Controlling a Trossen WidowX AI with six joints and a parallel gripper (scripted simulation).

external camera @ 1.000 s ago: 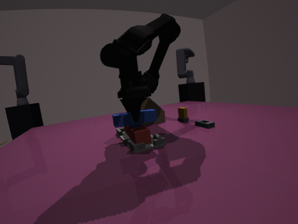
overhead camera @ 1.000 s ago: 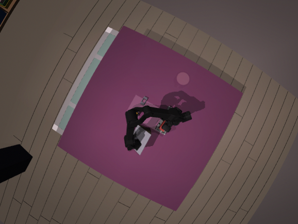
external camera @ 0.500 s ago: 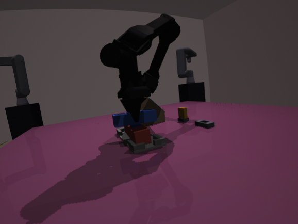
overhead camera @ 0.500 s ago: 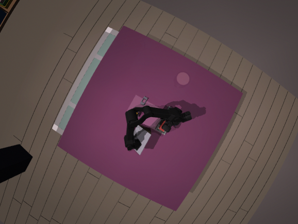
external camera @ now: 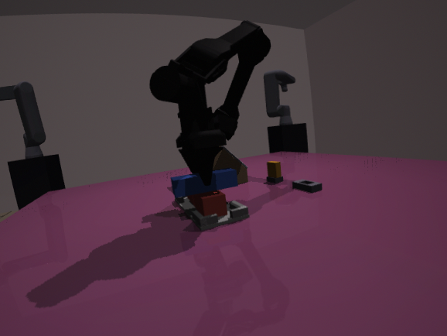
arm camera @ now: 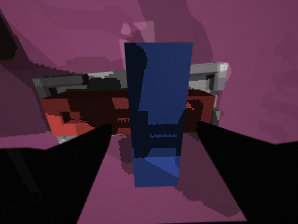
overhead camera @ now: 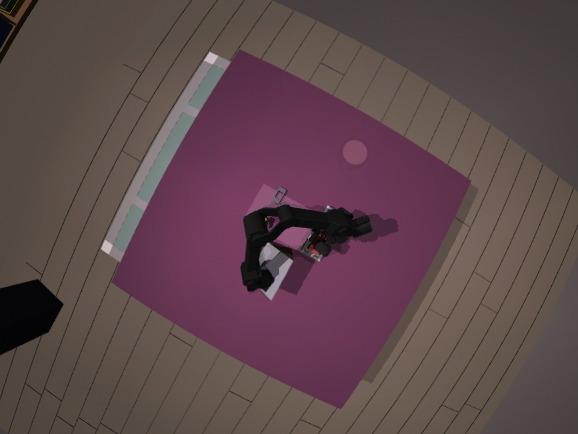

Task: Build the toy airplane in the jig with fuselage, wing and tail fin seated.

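Note:
The red fuselage (overhead camera: 311, 246) (external camera: 213, 205) (arm camera: 80, 114) lies in the grey jig cradle (external camera: 238, 210) (arm camera: 220, 71). The blue wing (external camera: 226, 179) (arm camera: 160, 90) lies crosswise over the middle of the fuselage; its tab is hidden, so whether it is fully down cannot be told. My gripper (external camera: 207, 183) (arm camera: 154, 126) is open, its fingers on both sides of the wing with gaps in the wrist view. The yellow tail fin (external camera: 274, 169) stands upright in a small dark holder (external camera: 274, 180), away from the jig. A fuselage socket (arm camera: 65, 118) shows empty at the left in the wrist view.
A low grey rectangular holder (overhead camera: 276, 200) (external camera: 297, 186) with a hollow middle lies near the fin. A pale angular block (overhead camera: 280, 282), brown in the exterior view (external camera: 242, 175), stands behind the jig, close to the arm's base.

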